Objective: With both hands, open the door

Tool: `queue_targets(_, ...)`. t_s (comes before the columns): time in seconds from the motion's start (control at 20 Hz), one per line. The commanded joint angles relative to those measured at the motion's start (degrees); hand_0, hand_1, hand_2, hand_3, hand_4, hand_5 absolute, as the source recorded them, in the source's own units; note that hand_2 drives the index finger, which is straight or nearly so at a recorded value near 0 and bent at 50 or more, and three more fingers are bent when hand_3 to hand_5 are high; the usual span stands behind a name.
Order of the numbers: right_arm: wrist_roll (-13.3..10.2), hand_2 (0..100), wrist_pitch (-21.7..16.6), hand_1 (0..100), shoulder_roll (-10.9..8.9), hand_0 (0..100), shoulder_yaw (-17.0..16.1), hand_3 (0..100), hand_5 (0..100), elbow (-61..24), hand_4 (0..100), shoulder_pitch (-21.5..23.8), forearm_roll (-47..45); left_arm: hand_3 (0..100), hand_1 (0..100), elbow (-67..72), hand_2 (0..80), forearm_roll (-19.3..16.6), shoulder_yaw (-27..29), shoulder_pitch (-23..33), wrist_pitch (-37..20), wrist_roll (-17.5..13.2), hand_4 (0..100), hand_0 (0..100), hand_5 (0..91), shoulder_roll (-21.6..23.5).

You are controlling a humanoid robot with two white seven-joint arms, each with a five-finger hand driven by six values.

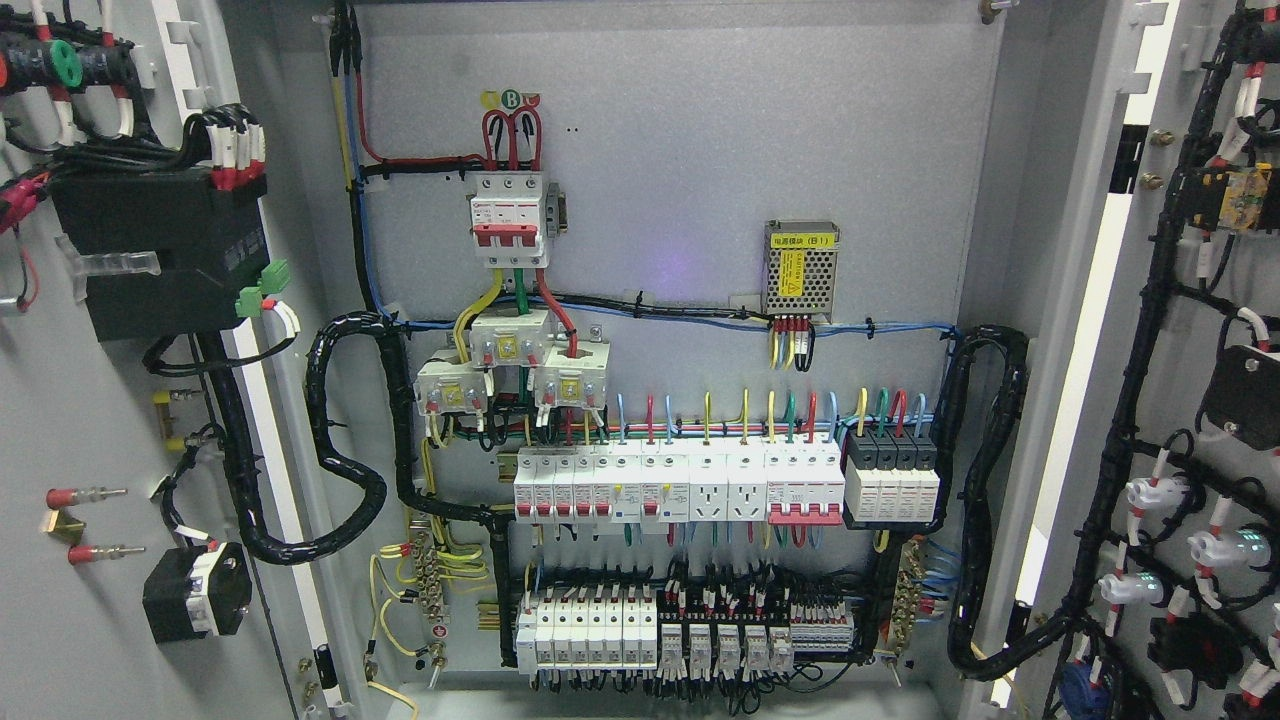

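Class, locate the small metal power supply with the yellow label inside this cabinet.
In the head view, the power supply sits upper right on the back panel, above the breaker row.

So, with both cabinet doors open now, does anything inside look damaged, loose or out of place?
Nothing stands out. Both doors are swung wide, the breakers sit in straight rows on the back panel, and the wiring looks bundled. No robot hand shows.
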Motion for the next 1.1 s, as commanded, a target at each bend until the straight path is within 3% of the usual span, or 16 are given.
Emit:
queue_targets(0.0,-0.09,0,-1.0,0,0.73,38,-1.96,0,0,4.97,0,1.13,0.37,0,0,-0.01,0.0,0.0,0.0,0.08,0.0,0.05,0,0,0.0,0.0)
queue_targets(0.15,-0.09,0,-3.89,0,0.64,38,-7.15,0,0,6.04,0,2.62,0.28,0,0,-0.01,0.0,0.0,0.0,0.0,0.0,0.05,0,0,0.0,0.0)
queue_targets(0.25,-0.09,0,-5.57,0,0.46,38,-8.13,0,0,6.12,0,3.24,0.28,0,0,-0.01,0.0,0.0,0.0,0.0,0.0,0.05,0,0,0.0,0.0)
queue_targets(0.45,-0.26,0,-9.52,0,-3.75,38,-8.3,0,0,5.51,0,6.57,0.28,0,0,-0.01,0.0,0.0,0.0,0.08,0.0,0.05,0,0,0.0,0.0)
queue_targets(0.6,-3.24,0,-15.58,0,-6.3,38,-10.23,0,0,5.25,0,10.61,0.46,0,0,-0.01,0.0,0.0,0.0,0.08,0.0,0.05,0,0,0.0,0.0)
queue_targets(0.75,-3.25,0,-16.56,0,-9.72,38,-12.61,0,0,4.46,0,14.74,-0.07,0,0,-0.01,0.0,0.0,0.0,0.08,0.0,0.05,0,0,0.0,0.0)
queue_targets(1.05,-4.92,0,-31.66,0,-14.65,38,-13.31,0,0,4.28,0,23.0,0.02,0,0,-0.01,0.0,0.0,0.0,0.0,0.0,0.05,0,0,0.0,0.0)
